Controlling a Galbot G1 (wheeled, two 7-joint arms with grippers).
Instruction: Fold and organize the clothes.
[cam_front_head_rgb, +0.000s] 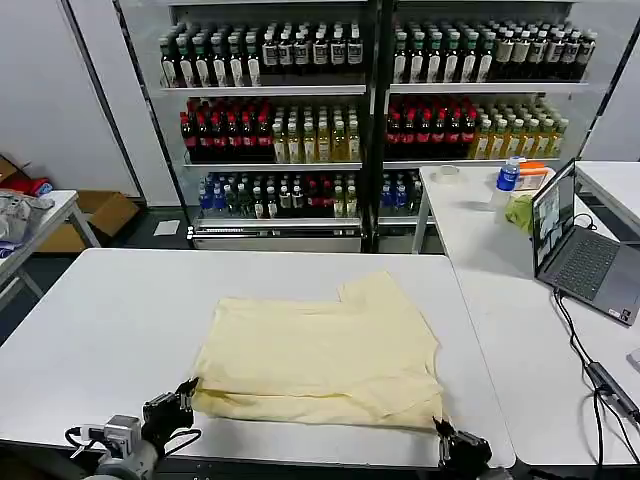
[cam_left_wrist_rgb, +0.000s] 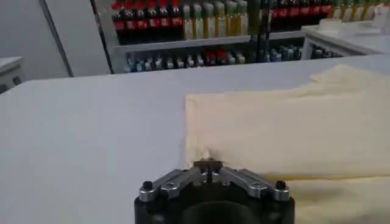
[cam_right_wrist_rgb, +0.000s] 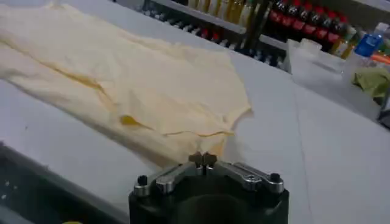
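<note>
The clothes, one pale cream-yellow T-shirt (cam_front_head_rgb: 320, 350), lie spread on the white table (cam_front_head_rgb: 110, 310), with a sleeve pointing toward the far right. My left gripper (cam_front_head_rgb: 187, 392) is at the shirt's near left corner, shut on the fabric. In the left wrist view the T-shirt (cam_left_wrist_rgb: 292, 122) puckers right at the left gripper (cam_left_wrist_rgb: 209, 163). My right gripper (cam_front_head_rgb: 440, 428) is at the near right corner, shut on the hem. In the right wrist view the T-shirt (cam_right_wrist_rgb: 140, 79) reaches up to the right gripper (cam_right_wrist_rgb: 203, 159). An upper layer lies over a lower one along the near edge.
An open laptop (cam_front_head_rgb: 575, 245) with trailing cables (cam_front_head_rgb: 600, 375) sits on the adjoining right table. Farther back there are a blue-capped bottle (cam_front_head_rgb: 509, 175), a yellow-green cloth (cam_front_head_rgb: 520, 212) and a tape roll (cam_front_head_rgb: 445, 173). Shelves of bottles (cam_front_head_rgb: 370, 110) stand behind.
</note>
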